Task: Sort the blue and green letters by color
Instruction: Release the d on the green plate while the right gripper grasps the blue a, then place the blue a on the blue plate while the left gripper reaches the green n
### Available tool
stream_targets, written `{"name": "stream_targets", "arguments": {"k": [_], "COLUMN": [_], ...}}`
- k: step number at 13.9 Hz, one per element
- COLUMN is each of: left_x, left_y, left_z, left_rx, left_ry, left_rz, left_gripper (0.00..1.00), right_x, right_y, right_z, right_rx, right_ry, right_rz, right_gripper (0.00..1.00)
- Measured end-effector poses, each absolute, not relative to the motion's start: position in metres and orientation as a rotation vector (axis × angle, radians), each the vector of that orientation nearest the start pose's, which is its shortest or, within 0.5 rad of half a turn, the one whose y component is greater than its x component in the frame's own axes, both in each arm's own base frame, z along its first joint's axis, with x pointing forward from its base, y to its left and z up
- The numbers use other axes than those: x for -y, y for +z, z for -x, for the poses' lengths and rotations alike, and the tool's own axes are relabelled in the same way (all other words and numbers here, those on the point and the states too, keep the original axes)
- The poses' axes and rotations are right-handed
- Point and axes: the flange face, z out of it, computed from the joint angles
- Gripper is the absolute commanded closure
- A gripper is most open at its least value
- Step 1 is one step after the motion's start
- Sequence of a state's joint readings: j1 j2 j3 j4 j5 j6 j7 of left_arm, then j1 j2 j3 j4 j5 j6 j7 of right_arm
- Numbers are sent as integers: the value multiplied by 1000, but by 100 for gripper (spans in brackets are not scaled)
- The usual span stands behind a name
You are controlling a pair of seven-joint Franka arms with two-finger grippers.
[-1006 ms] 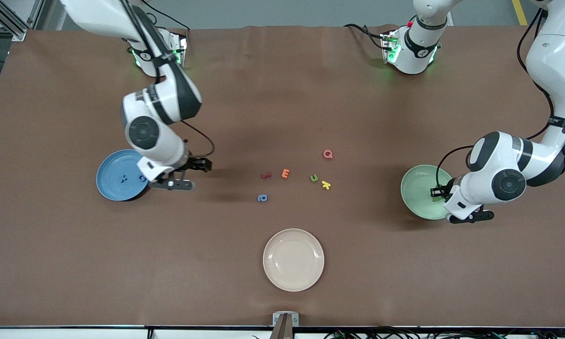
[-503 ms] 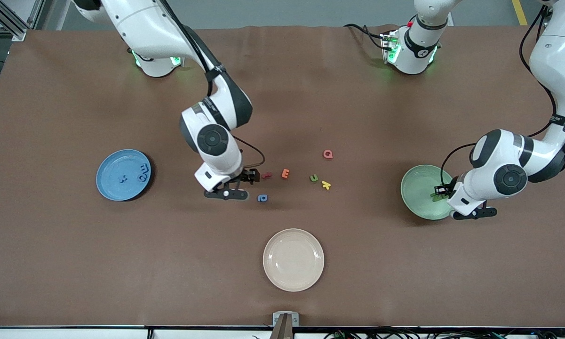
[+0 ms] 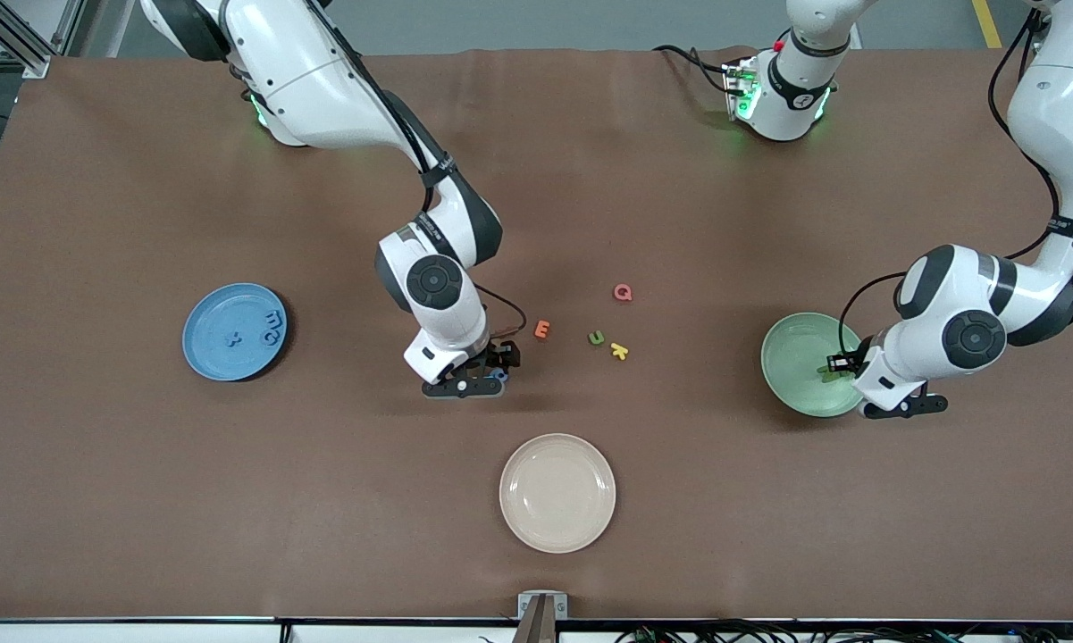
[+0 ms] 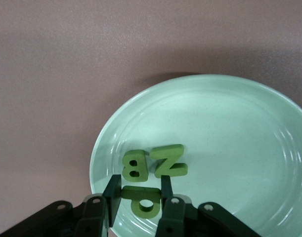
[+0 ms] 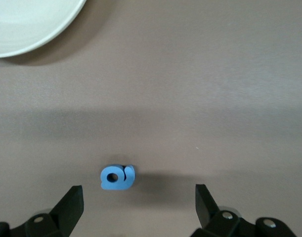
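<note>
Pictured at mid-sort on a brown counter [image 3: 143,500]: three plates, with a cream plate [image 3: 557,493] at lower centre of the front view, a blue plate [image 3: 210,313] at mid-height toward the right arm's end, and a green plate [image 3: 791,348] at mid-height toward the left arm's end.

Seen low over the counter at frame centre: the right gripper [image 3: 498,371], spread wide and holding nothing, straddling the blue a [image 5: 117,177] without touching it.

Seen over the green plate's edge: the left gripper [image 3: 835,366], narrowed onto the green p [image 4: 143,202], just beside the green B [image 4: 135,166] and green N [image 4: 170,162] lying on that plate.

Already on the blue plate: three blue letters [image 3: 272,329].

Loose at centre frame: green u [image 3: 596,338], orange E [image 3: 542,329], yellow k [image 3: 619,351], and higher up, pink Q [image 3: 622,292].
</note>
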State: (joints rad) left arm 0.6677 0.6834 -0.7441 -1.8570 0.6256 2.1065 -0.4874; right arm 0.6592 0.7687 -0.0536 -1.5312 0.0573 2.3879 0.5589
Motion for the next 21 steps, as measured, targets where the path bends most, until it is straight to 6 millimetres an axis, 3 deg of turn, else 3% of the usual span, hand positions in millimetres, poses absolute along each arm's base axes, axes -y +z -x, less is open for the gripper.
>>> {"name": "stream_targets", "arguments": {"k": [1, 6, 11, 17, 18, 20, 21], "left_x": [-3, 13, 71, 125, 133, 145, 148], "left_y": [213, 223, 248, 273, 277, 286, 292], "left_z": [-615, -617, -616, -604, -602, -600, -602], "left_rx": [138, 113, 255, 341, 359, 417, 448], "left_ry": [255, 229, 172, 196, 198, 199, 202], "left_rz": [3035, 3052, 3081, 3089, 3088, 3096, 3111], "left_gripper": [0, 0, 0, 0, 0, 0, 1], "right_x": [-417, -441, -446, -443, -443, -442, -442], "right_y": [204, 187, 179, 178, 178, 178, 179], "right_z": [-586, -580, -575, -578, -578, -580, -581], "right_rx": [45, 82, 92, 87, 87, 87, 84], "right_ry": [-115, -118, -109, -128, -132, -138, -144], "right_rz": [3086, 3084, 3091, 3090, 3089, 3089, 3088], "right_gripper": [1, 10, 34, 46, 55, 88, 100]}}
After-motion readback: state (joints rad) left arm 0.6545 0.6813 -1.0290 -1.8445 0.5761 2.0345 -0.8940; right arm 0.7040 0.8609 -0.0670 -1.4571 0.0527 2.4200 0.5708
